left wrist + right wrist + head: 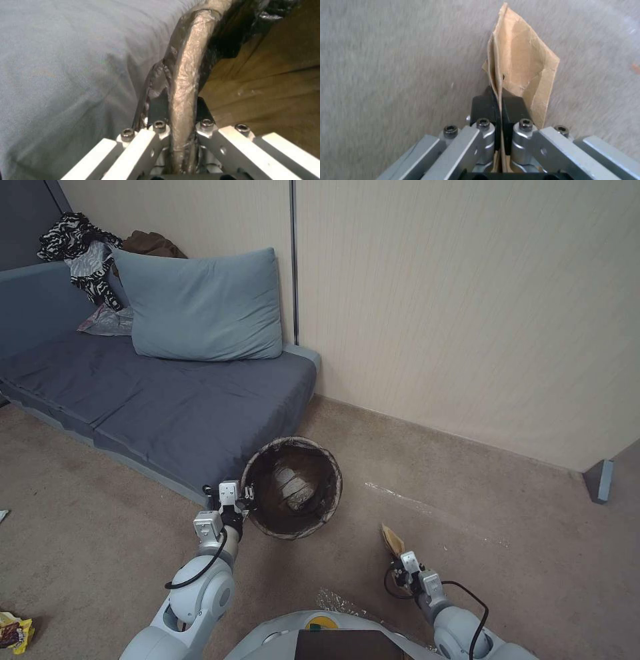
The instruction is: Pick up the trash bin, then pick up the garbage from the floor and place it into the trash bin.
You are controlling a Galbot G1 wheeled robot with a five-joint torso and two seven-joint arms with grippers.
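The trash bin [293, 488] hangs tilted above the carpet floor [100, 540] by the sofa's front corner, its dark liner folded over the rim. My left gripper [245, 501] is shut on that rim [182, 75], one finger on each side of it. A flat brown paper bag [392, 541] is pinched upright in my right gripper [395, 561], to the right of the bin and nearer me. In the right wrist view the black pads [483, 107] clamp the paper bag [523, 65] above the floor [386, 75].
A grey-blue sofa [133, 393] with a pillow [200, 307] and clothes stands at the left. The wall [467, 300] runs behind. A yellow snack wrapper [15, 631] lies at the far left, and crinkled clear plastic [340, 601] near my base.
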